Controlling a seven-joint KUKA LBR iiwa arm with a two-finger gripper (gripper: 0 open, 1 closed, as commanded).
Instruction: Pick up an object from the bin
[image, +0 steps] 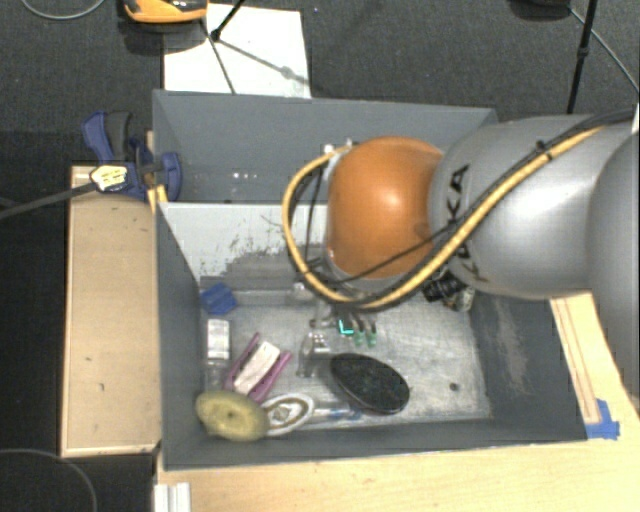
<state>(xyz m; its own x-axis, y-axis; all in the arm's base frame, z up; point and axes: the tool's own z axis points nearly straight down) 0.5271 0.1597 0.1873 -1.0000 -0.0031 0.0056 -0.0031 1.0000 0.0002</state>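
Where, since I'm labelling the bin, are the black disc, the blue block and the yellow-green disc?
black disc (372, 385), camera view, its top face.
blue block (217, 298), camera view, its top face.
yellow-green disc (230, 415), camera view, its middle.

Even light; sheen on orange cover (385, 205); soft shadow under arm (540, 215).

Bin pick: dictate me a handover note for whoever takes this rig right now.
Hand: down over the middle of the bin, beside the black round disc; grip unclear.
Things: purple-and-white packet, blue piece and yellow-green round pad lie toward the view's left.
Done: nothing visibly held.
Left: grasp one thing, lift it out.
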